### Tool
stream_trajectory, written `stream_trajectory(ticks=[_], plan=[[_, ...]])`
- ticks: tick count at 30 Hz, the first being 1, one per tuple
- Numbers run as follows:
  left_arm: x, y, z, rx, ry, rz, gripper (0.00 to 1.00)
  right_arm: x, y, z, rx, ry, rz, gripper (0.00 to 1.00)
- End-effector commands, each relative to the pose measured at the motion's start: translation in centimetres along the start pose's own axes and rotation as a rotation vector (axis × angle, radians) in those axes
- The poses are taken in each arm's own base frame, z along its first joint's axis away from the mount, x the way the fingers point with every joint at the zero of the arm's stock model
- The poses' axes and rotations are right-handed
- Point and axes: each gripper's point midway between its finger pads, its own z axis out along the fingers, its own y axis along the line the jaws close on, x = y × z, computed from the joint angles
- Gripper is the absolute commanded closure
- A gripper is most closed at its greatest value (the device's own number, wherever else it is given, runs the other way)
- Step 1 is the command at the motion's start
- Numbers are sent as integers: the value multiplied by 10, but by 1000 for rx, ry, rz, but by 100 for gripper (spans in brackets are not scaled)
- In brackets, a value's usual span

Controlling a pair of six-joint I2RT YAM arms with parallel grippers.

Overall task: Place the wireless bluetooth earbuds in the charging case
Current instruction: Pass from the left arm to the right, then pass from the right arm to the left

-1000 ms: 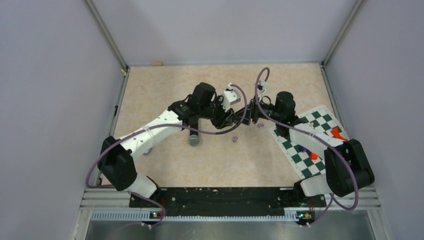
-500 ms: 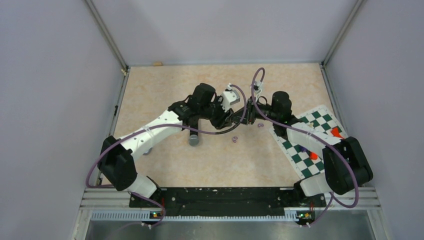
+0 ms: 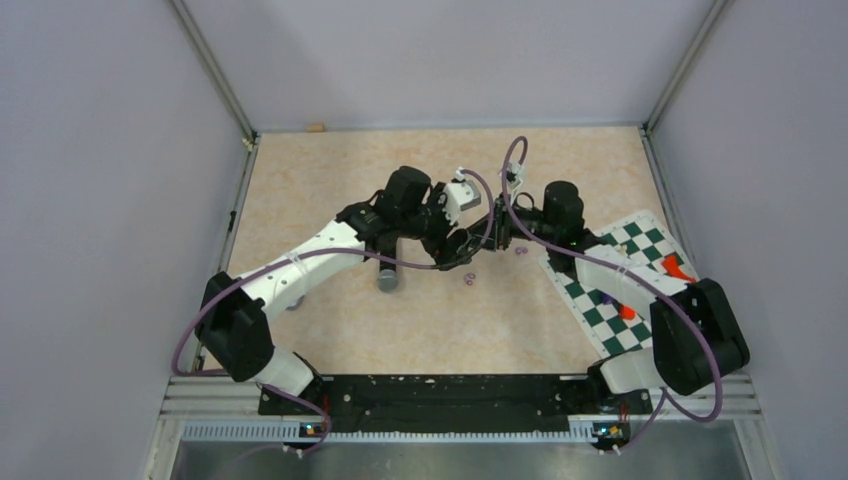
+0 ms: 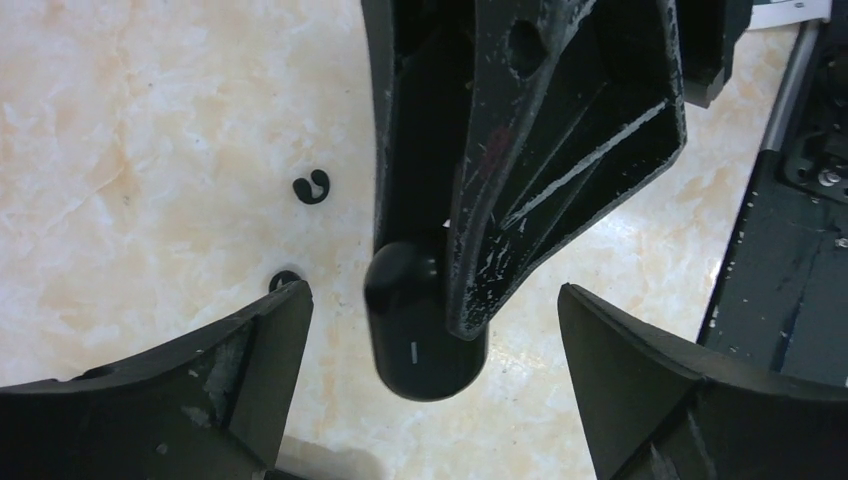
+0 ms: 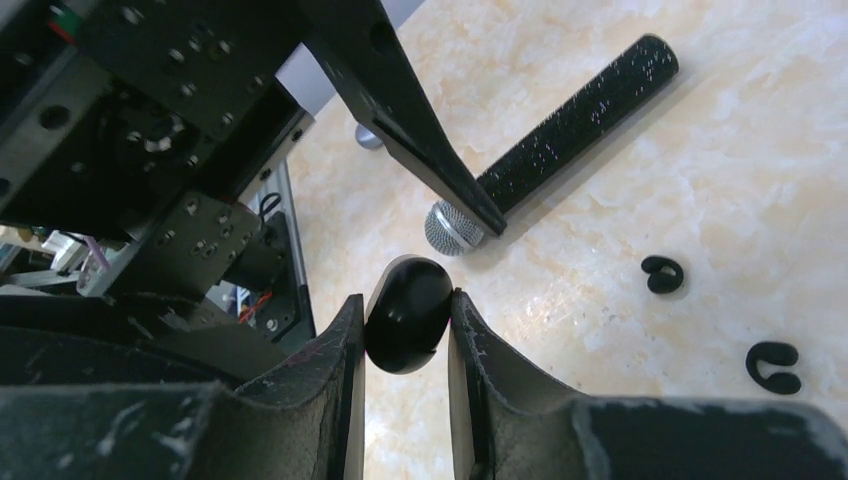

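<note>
The charging case [image 5: 405, 318], a small glossy black oval, hangs above the table between the fingers of my right gripper [image 5: 405, 300], which is shut on it. In the left wrist view the case [image 4: 425, 345] sits in the gap of my left gripper [image 4: 432, 295], whose jaws stand wide open and clear of it on both sides. Two black curled earbuds [image 5: 662, 274] [image 5: 773, 366] lie on the table beside the right gripper. One earbud [image 4: 311, 186] shows in full in the left wrist view, another [image 4: 284, 279] is half hidden by a finger.
A black microphone [image 5: 570, 125] with a silver mesh head [image 5: 455, 228] lies close by the earbuds. A green and white checkered mat [image 3: 640, 245] with orange pieces [image 3: 676, 268] sits at the right. Both arms meet over the table's middle.
My left gripper has opened wide and let go of the charging case. The right gripper closed on the case and now holds it alone.
</note>
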Motion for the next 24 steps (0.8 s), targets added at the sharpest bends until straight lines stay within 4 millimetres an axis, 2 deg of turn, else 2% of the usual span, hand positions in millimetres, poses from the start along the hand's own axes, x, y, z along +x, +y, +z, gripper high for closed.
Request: stream_trajectory(ticks=[1,5,7,9,11,14,17,24], plan=[[-25,-17,-10,83,-79,46,1,-39,30,-4,-54,-55,-171,100],[-34,-32,-31,190,-97,54,1,-51,35,-17,-51,-79,-233,100],[-45,-39,-51,290,-147,38,1,-56,38,-27,-64,-86,-278,100],[-54,-39,-69,361,-201,12,1,-59,47,-38,-96,-94,-326,100],[-57,-30,-84,388,-240,-20,1,-60,59,-48,-139,-98,-367,100],[-55,-25,-91,392,-242,-39,1,-54,74,-59,-198,-93,-420,100],[-53,-28,-95,411,-222,-31,1,-51,87,-66,-231,-94,-472,100],[-68,-31,-97,481,-210,-45,6,-42,87,-70,-264,-75,-505,100]])
